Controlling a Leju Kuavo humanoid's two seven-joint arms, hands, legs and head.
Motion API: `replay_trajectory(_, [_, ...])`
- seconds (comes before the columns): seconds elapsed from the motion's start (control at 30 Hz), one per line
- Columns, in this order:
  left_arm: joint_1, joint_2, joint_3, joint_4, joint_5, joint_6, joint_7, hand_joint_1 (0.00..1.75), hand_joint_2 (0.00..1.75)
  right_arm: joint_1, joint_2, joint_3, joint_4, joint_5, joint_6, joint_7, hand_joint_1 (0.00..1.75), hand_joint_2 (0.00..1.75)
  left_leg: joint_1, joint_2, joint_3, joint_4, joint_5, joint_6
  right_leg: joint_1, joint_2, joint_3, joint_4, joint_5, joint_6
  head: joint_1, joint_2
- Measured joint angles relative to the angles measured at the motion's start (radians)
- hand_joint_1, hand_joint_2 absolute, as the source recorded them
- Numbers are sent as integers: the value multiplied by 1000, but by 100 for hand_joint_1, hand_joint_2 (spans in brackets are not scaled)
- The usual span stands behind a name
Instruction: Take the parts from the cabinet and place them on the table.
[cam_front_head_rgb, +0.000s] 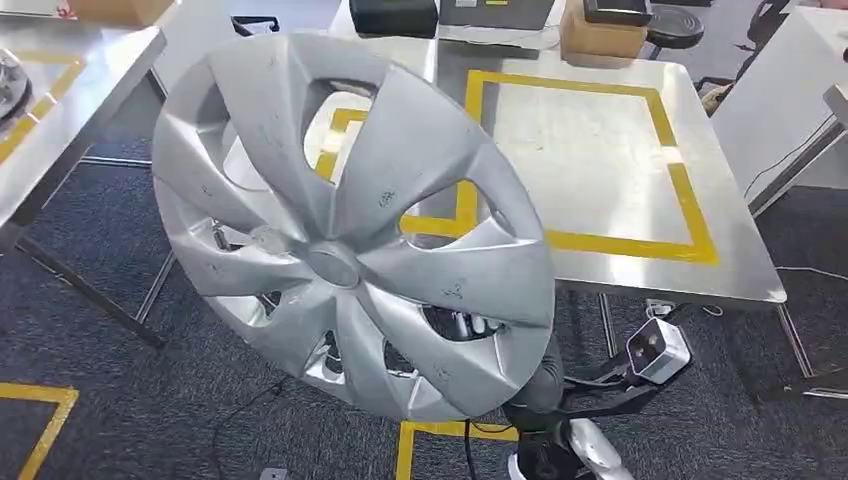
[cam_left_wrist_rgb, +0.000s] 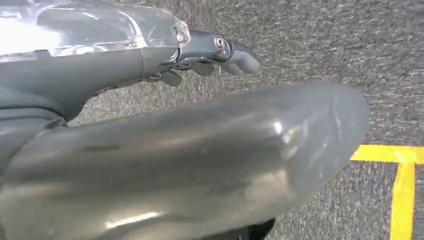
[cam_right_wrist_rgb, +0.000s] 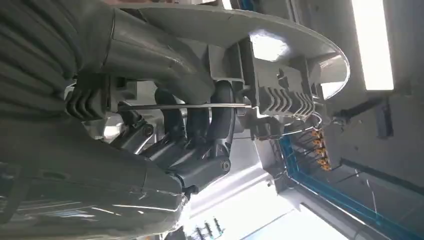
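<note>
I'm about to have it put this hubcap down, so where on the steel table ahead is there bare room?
The hubcap, gripped by the right hand, could go inside the yellow tape square on the steel table: that steel looks bare where visible. The hubcap hides the square's left side. The far edge is crowded by a cardboard box and dark equipment.

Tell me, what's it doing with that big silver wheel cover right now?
Right hand fingers grip the wheel cover from behind. Left hand hangs over carpet, holding nothing. Cover held up short of the steel table. Nothing in the way.
</note>
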Motion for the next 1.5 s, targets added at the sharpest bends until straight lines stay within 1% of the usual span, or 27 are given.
replay_trajectory(0.17, [-1,4,0,-11,-3,9,-73,0,0,-12,10,0,2,0,0,5,175,175,0,4,-1,1,1,-1,0,2,-5,7,-2,-3,-2,0])
replay_trajectory(0.27, [-2,2,0,-17,-7,11,-88,0,0,-19,11,0,3,-1,-1,5,175,175,0,4,-1,1,1,-1,0,2,-5,9,-3,-4,-3,0])
replay_trajectory(0.4, [-3,0,0,-21,-17,9,-93,0,0,-27,10,0,3,-9,-18,21,175,175,0,4,-1,1,1,-1,0,3,-5,10,-3,-4,-3,0])
replay_trajectory(0.5, [-3,1,0,-24,-16,13,-96,0,0,-39,6,-1,-7,-2,-66,24,175,175,0,4,-1,1,1,-1,0,3,-7,11,-3,-4,-3,0])
replay_trajectory(0.6, [-3,1,0,-24,-3,20,-108,0,0,-55,-6,-14,-45,-21,-136,49,175,175,0,2,-2,1,1,-1,0,3,-8,11,-3,-4,-5,0])
replay_trajectory(0.63, [-3,1,0,-24,0,21,-110,0,0,-57,-12,-19,-58,-27,-147,55,175,175,0,1,-2,1,1,-1,0,2,-8,11,-3,-4,-4,0])
replay_trajectory(0.8, [-3,1,0,-24,2,23,-111,0,0,-62,-30,-32,-105,-33,-156,61,175,175,0,-1,-5,2,1,-2,0,2,-9,12,-3,-4,-5,0])
replay_trajectory(0.87, [-3,0,0,-24,7,16,-114,0,0,-63,-37,-34,-119,-14,-169,61,175,175,0,-3,-5,2,1,-2,0,2,-10,12,-3,-4,-5,0])
replay_trajectory(0.93, [-3,-7,0,-24,9,11,-110,0,0,-62,-47,-35,-138,-10,-193,61,175,175,0,-5,-7,2,1,-2,0,2,-11,12,-3,-4,-5,0])
replay_trajectory(1.03, [-3,-21,0,-24,9,6,-94,0,0,-61,-60,-42,-164,-10,-206,63,175,175,0,-8,-11,2,1,-2,0,0,-14,12,-3,-4,-5,0])
replay_trajectory(1.17, [-3,-28,0,-24,8,3,-60,0,0,-36,-68,-50,-182,6,-206,53,175,175,0,-10,-13,3,1,-3,0,0,-16,12,-3,-4,-5,0])
replay_trajectory(1.27, [-3,-26,0,-24,2,2,-35,0,0,7,-71,-60,-190,46,-182,26,175,175,0,-12,-14,3,1,-3,0,-1,-16,12,-3,-4,-5,0])
replay_trajectory(1.37, [-3,-16,0,-24,0,2,-43,0,0,47,-73,-62,-196,88,-158,5,175,175,1,-12,-14,3,0,-4,0,-2,-17,15,-4,-4,-6,0])
replay_trajectory(1.5, [-3,-3,0,-24,-1,2,-60,0,0,77,-72,-61,-196,111,-146,-3,175,175,0,-11,-14,3,-3,-6,0,-2,-21,21,-4,-4,-6,0])
